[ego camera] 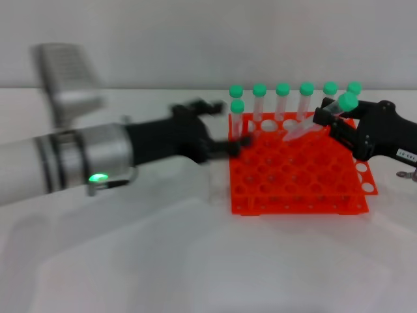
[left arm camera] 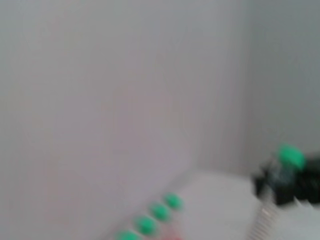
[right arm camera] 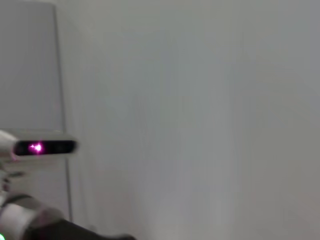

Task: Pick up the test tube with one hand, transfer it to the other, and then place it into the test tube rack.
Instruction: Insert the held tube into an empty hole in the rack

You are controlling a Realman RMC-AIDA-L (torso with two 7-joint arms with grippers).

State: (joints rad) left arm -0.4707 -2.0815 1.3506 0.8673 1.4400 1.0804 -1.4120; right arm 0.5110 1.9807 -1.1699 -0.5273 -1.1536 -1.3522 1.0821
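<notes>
The test tube (ego camera: 316, 122) is clear with a green cap and lies tilted above the orange-red rack (ego camera: 296, 189), cap up and tip pointing left. My right gripper (ego camera: 328, 121) is shut on its upper part, over the rack's back right. It also shows in the left wrist view (left arm camera: 287, 177), with the green cap (left arm camera: 291, 156) above it. My left gripper (ego camera: 228, 127) is open and empty at the rack's left edge, its image blurred. Several green-capped tubes (ego camera: 283, 98) stand in the rack's back row.
The rack stands on a white table (ego camera: 163, 261) before a pale wall. The grey box-like object (ego camera: 65, 81) at the back left is the left arm's camera. A small metal part of the right arm shows at the right edge. The right wrist view shows the wall and the left arm's camera (right arm camera: 42, 147).
</notes>
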